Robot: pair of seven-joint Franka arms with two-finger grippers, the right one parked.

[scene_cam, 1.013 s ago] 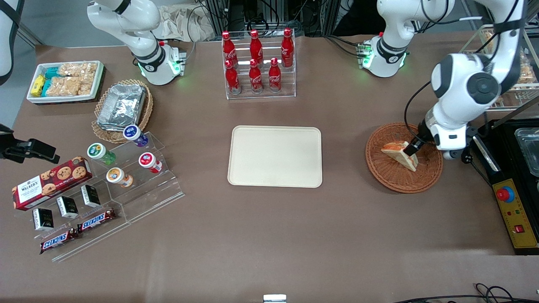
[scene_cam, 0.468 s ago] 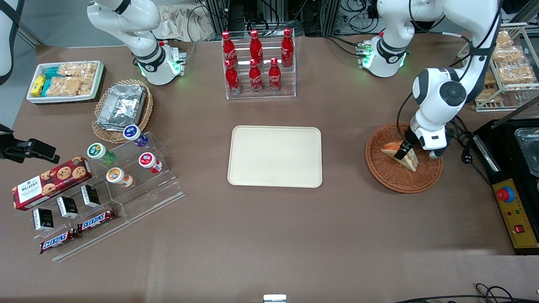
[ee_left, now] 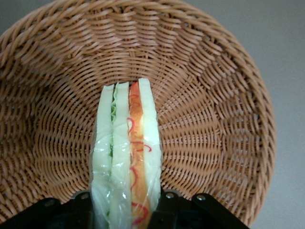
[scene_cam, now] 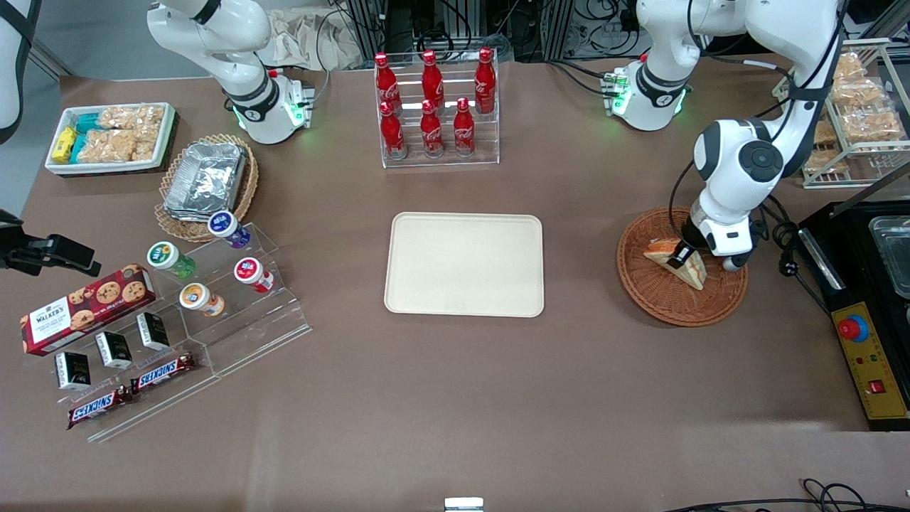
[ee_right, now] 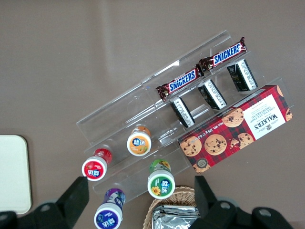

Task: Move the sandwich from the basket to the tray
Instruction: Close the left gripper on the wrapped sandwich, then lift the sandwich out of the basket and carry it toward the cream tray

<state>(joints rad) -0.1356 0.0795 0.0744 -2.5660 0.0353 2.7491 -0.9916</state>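
Observation:
The sandwich (scene_cam: 694, 273), a wrapped white-bread wedge with orange-red and green layers, rests in the reddish-brown woven basket (scene_cam: 668, 313) toward the working arm's end of the table. My left gripper (scene_cam: 681, 256) is down in the basket, shut on the sandwich, with a finger against each bread face. The left wrist view shows the sandwich (ee_left: 126, 143) standing on edge between the fingers of the gripper (ee_left: 125, 210), with the basket (ee_left: 214, 119) around it. The cream tray (scene_cam: 463, 264) lies flat at the table's middle.
A rack of red cola bottles (scene_cam: 434, 107) stands farther from the front camera than the tray. A black appliance with a red button (scene_cam: 853, 328) sits beside the basket. A clear stand with cups and snack bars (scene_cam: 206, 299) and a foil-container basket (scene_cam: 206, 181) lie toward the parked arm's end.
The left arm came down over the basket, bringing the gripper onto the sandwich. The sandwich has stayed in the basket.

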